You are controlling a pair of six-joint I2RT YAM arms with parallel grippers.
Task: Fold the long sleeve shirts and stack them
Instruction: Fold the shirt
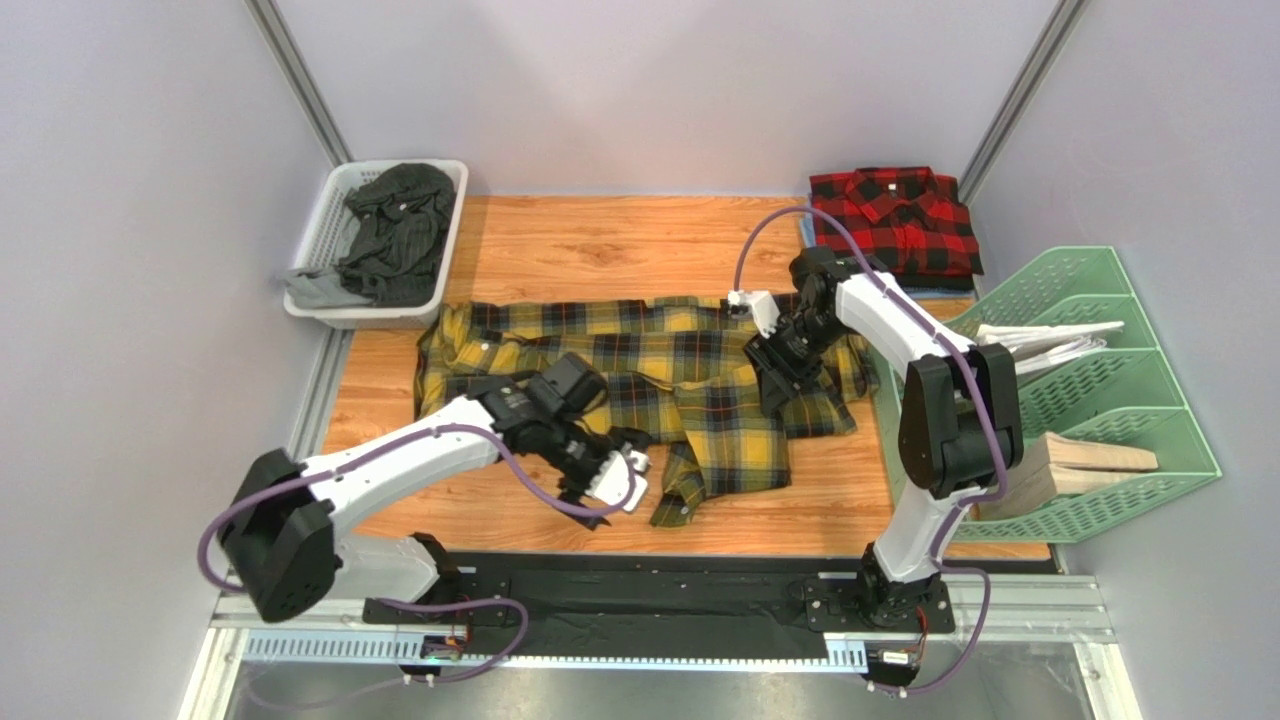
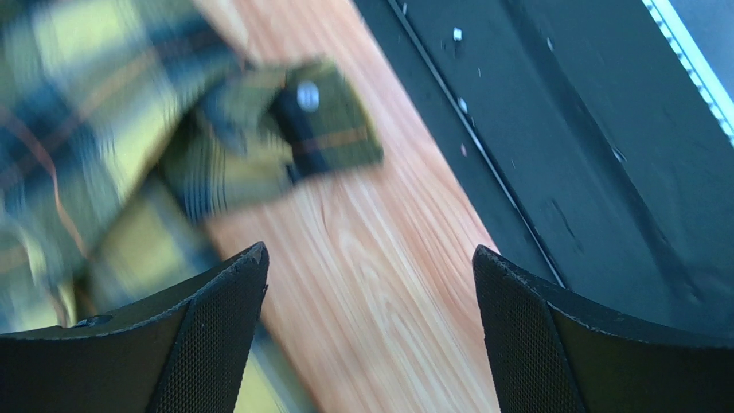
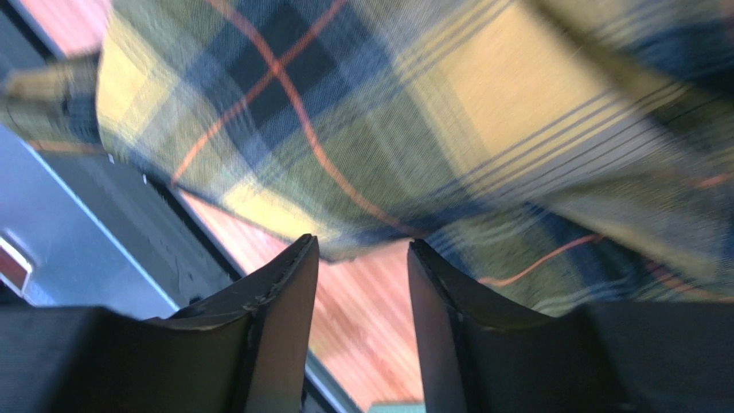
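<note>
Left claw (image 2: pixel 369 258) stands wide apart and empty over the table (image 2: pixel 379 284), near the cuff (image 2: pixel 332 120) of the yellow shirt (image 1: pixel 676 375). Right claw (image 3: pixel 362 245) is part-spread at that shirt's right edge, clamping nothing. The shirt lies spread mid-table; 1 red shirt (image 1: pixel 897 218) sits folded at the far right corner. Cloth is judged light and limp, so it is best pinched at a hem or sleeve edge.

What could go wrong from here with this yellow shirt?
The sleeve cuff lies crumpled close to the near edge of the table. The open left gripper holds nothing, so a sweep could push it off. The open right gripper sits at the edge of the yellow shirt and may pinch only one layer, dragging the fold askew.
</note>
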